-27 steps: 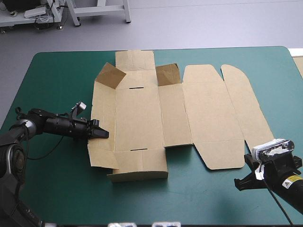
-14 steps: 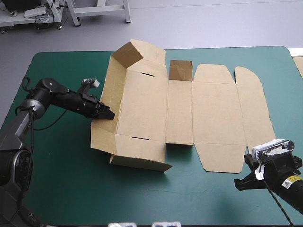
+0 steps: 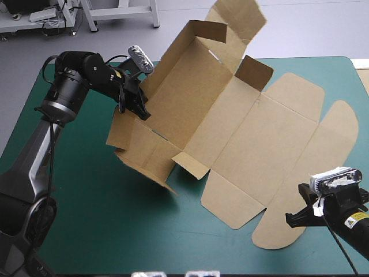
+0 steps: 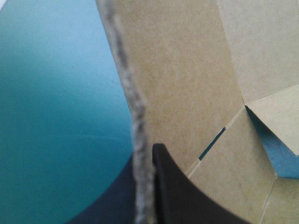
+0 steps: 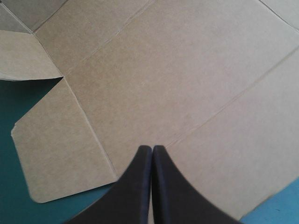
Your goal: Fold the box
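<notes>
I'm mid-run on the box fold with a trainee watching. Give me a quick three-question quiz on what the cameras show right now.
1. Multiple choice: what is the left claw doing with the box?
A) hovering open above it
B) shut on its left wall, with that side lifted
C) pressing it flat
2. True or false: the whole box lies flat on the teal-green cover.
3. Fill in: the fingers of the right claw are ___, with nothing between them.
Key: 1 B; 2 false; 3 shut.
</notes>
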Robot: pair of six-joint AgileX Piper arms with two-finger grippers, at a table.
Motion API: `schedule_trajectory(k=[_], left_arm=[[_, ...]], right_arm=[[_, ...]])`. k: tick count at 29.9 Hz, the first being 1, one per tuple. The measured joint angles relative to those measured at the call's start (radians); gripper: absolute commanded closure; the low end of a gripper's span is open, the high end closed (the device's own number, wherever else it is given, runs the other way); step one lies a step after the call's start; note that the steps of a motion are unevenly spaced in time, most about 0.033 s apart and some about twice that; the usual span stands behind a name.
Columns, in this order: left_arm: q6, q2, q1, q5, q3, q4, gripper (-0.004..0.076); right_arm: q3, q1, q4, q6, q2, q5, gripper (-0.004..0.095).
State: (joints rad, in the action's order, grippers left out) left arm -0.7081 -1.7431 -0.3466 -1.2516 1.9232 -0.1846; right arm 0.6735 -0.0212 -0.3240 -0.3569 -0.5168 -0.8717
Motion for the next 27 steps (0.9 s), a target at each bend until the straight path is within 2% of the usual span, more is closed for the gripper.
schedule_trajectory(k=[9, 18, 23, 27], left_arm=[[-0.081, -0.011, -0.208, -0.002, 0.017, 0.242, 0.0733], [-0.096, -0.018, -0.235, 0.036, -0.025, 0.26, 0.0733], [-0.111, 0.05, -0.243, 0.128, -0.136, 0.263, 0.0733], [-0.11, 0.188, -0.288, 0.274, -0.333, 0.323, 0.0733]], right_arm=[[0.009, 0.0, 0.0, 0.061, 0.0, 0.058, 0.0921], [0.154, 0.0, 0.047, 0.132, -0.058, 0.063, 0.0921], [0.284, 0.0, 0.096, 0.154, -0.167, 0.071, 0.0921], [0.408, 0.0, 0.098, 0.157, -0.282, 0.075, 0.0921]])
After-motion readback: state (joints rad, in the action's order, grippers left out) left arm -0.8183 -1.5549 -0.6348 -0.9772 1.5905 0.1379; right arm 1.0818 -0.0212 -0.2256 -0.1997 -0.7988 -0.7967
